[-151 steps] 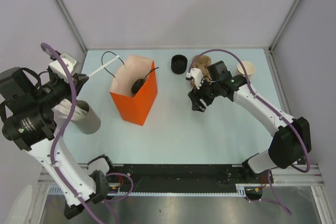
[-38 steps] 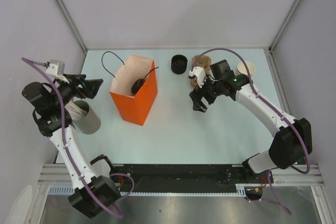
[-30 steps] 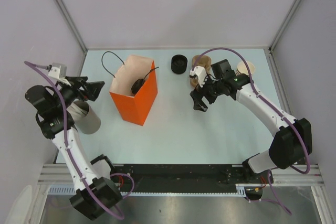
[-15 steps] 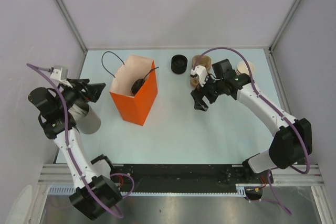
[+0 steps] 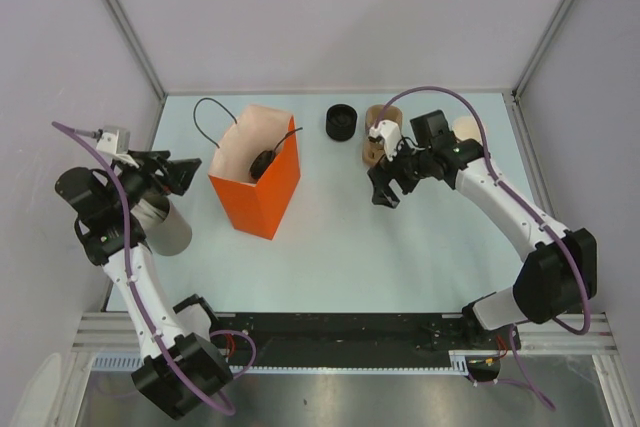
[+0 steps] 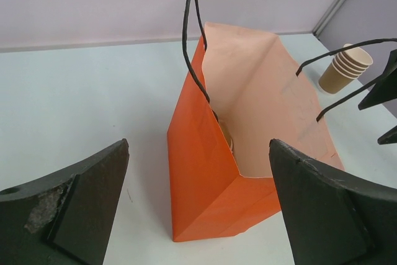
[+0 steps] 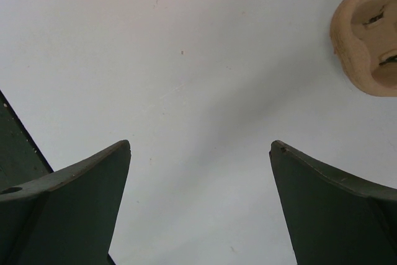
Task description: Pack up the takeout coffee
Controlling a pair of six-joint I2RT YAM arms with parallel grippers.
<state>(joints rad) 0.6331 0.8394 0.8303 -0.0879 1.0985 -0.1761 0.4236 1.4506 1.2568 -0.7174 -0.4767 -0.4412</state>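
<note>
The left jaws are spread wide and hold nothing. They are aimed at the orange paper bag point(image 6: 205, 203), which stands upright on the counter point(image 5: 340, 247) straight ahead of them, framed between the two fingers. The takeout coffee point(image 5: 263, 161) sits down inside that bag, ahead of and below the left jaws. From above its black lid shows, while the left wrist view catches only a sliver of tan cup behind the bag's near wall. Past the bag, on the right-hand finger's side, stands a stack of tan cups point(image 6: 347, 69). The right jaws are likewise released and empty, poised over the pale counter well apart from the bag. The moulded cardboard carrier point(image 7: 369, 41) lies just ahead of them, off toward one finger, and a black lid stack point(image 5: 341, 122) sits farther beyond.
</note>
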